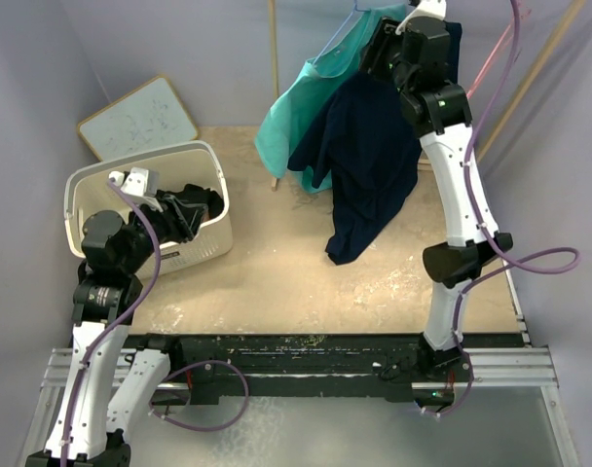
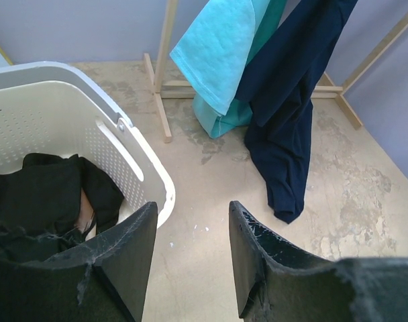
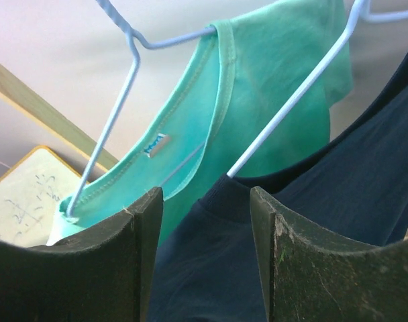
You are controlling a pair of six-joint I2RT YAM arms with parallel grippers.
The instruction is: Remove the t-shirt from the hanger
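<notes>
Jaws open just below the hanger [image 3: 291, 96], the right gripper [image 3: 205, 204] is lining up to pinch the navy t-shirt [image 3: 345, 181] at its collar, avoiding the wire.

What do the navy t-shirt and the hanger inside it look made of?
Navy t-shirt: soft matte knit, probably cotton jersey; it drapes limp in folds and has a stitched collar band. Hanger: thin stiff wire with a smooth pale blue-white coat, likely painted or plastic-coated metal; the core is not visible.
</notes>
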